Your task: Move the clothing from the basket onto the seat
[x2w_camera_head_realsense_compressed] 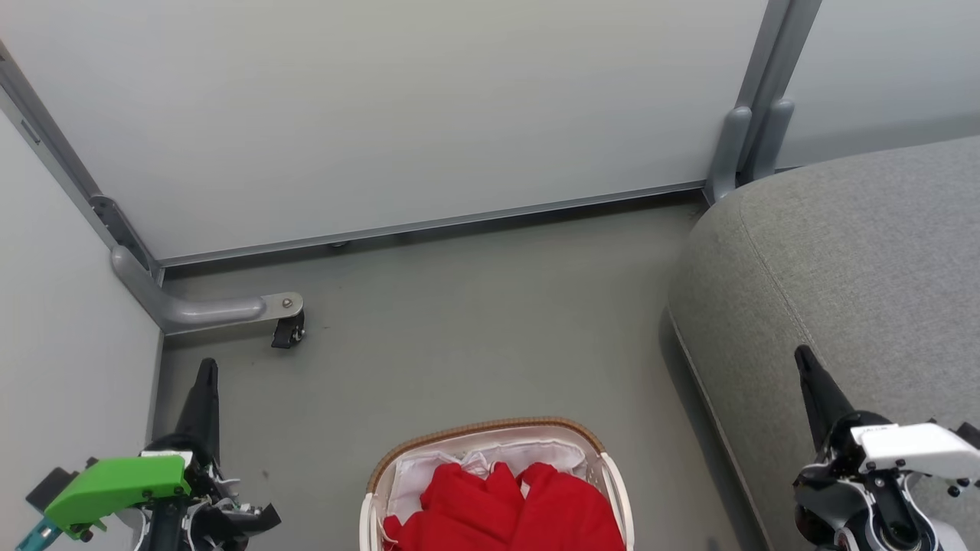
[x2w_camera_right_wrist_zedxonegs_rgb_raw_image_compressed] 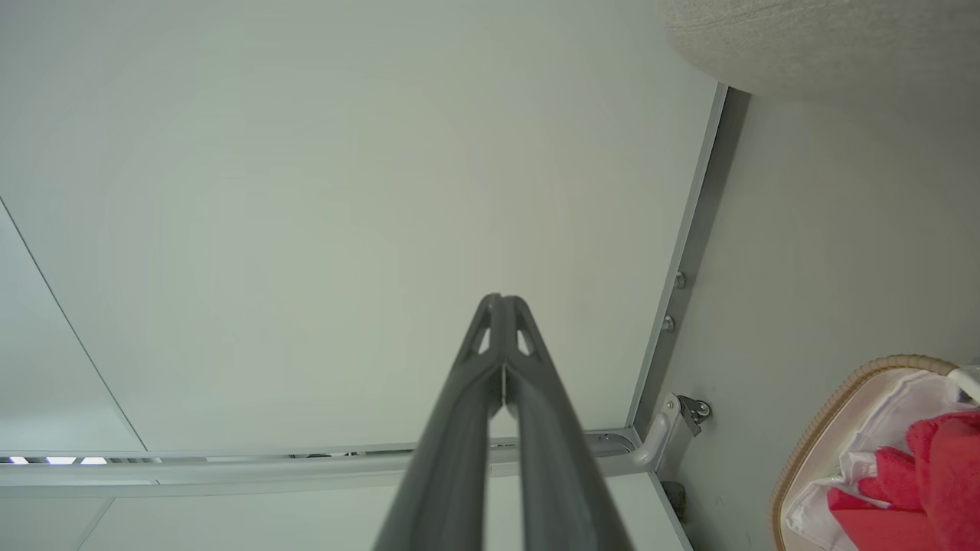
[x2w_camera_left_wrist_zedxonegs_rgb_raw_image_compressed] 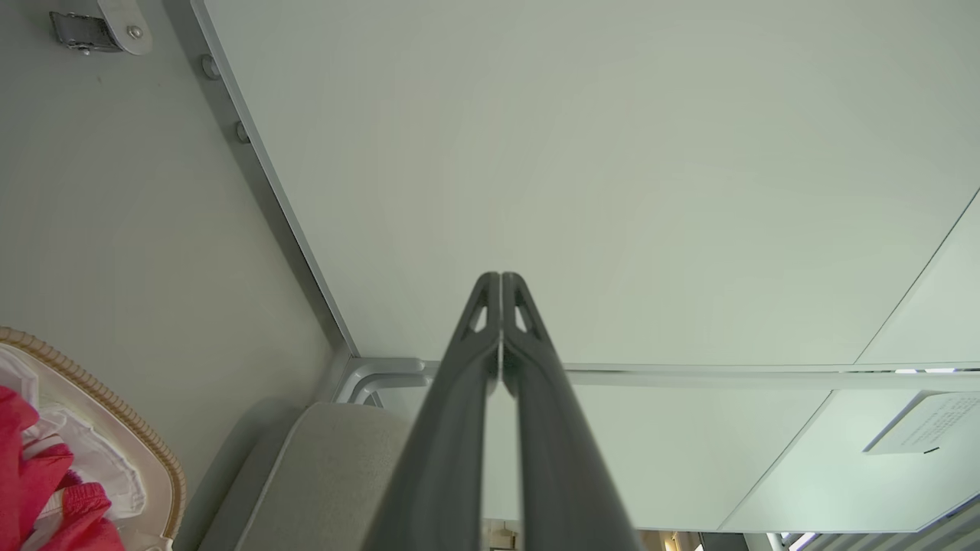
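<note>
Bright red clothing (x2w_camera_head_realsense_compressed: 509,509) lies bunched in the white basket (x2w_camera_head_realsense_compressed: 609,471) with a brown woven rim, at the bottom centre of the head view, on a thin white liner. The same clothing (x2w_camera_left_wrist_zedxonegs_rgb_raw_image_compressed: 31,490) and basket (x2w_camera_left_wrist_zedxonegs_rgb_raw_image_compressed: 115,405) sit at the lower left of the left wrist view, and clothing (x2w_camera_right_wrist_zedxonegs_rgb_raw_image_compressed: 930,490) in the basket (x2w_camera_right_wrist_zedxonegs_rgb_raw_image_compressed: 823,413) at the lower right of the right wrist view. The grey seat (x2w_camera_head_realsense_compressed: 850,291) fills the right side. My left gripper (x2w_camera_head_realsense_compressed: 207,371) is shut and empty, left of the basket. My right gripper (x2w_camera_head_realsense_compressed: 804,358) is shut and empty, in front of the seat.
A pale partition wall (x2w_camera_head_realsense_compressed: 383,115) with a metal frame runs along the back and left. Its grey foot with a black caster (x2w_camera_head_realsense_compressed: 287,330) stands on the floor at the left. Grey floor (x2w_camera_head_realsense_compressed: 475,329) lies between wall, basket and seat.
</note>
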`<state>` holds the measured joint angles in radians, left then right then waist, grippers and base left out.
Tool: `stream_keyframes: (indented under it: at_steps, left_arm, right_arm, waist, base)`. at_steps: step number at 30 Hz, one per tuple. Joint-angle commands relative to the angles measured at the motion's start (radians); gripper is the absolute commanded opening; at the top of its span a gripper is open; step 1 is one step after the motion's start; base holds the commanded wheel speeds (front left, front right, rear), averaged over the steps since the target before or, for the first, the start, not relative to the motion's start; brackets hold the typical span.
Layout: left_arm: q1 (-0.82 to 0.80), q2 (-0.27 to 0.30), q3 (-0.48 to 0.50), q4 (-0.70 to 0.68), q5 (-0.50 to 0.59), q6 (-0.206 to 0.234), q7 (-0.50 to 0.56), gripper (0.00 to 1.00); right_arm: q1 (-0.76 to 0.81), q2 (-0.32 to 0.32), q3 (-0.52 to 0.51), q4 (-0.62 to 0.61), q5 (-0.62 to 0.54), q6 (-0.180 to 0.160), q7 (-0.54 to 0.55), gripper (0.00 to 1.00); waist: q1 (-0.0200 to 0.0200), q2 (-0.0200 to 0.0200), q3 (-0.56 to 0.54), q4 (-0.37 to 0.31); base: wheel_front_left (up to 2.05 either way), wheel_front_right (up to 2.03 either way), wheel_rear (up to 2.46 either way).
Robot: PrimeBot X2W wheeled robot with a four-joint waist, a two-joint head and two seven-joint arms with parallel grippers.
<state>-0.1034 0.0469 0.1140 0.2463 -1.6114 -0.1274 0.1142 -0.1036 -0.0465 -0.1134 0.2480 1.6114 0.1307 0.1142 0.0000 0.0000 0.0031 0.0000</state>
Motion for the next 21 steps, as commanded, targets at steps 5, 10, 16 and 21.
stream_keyframes:
  at_steps: [5, 10, 16, 21]
  left_arm:
    - [0.029, -0.006, -0.007, 0.04, 0.001, 0.001, -0.002, 1.0]
    - [0.032, -0.006, -0.039, 0.034, 0.011, 0.001, -0.029, 1.0]
    - [0.036, -0.005, -0.071, 0.029, 0.023, 0.0, -0.058, 1.0]
    - [0.036, -0.004, -0.09, 0.024, 0.047, 0.0, -0.08, 1.0]
  right_arm:
    - [0.031, 0.012, 0.004, 0.039, -0.001, 0.0, -0.002, 1.0]
    - [0.034, 0.011, 0.02, 0.04, -0.015, 0.0, -0.028, 1.0]
    - [0.036, 0.009, 0.024, 0.048, -0.052, 0.0, -0.057, 1.0]
    - [0.032, 0.008, 0.018, 0.054, -0.101, 0.0, -0.08, 1.0]
  waist:
    - [0.0, 0.0, 0.0, 0.0]
    - [0.0, 0.0, 0.001, 0.0]
    - [0.0, 0.0, 0.002, 0.0]
    - [0.0, 0.0, 0.003, 0.001]
  base:
    - [0.0, 0.0, 0.0]
    - [0.0, 0.0, 0.0]
    - [0.0, 0.0, 0.0]
    - [0.0, 0.0, 0.0]
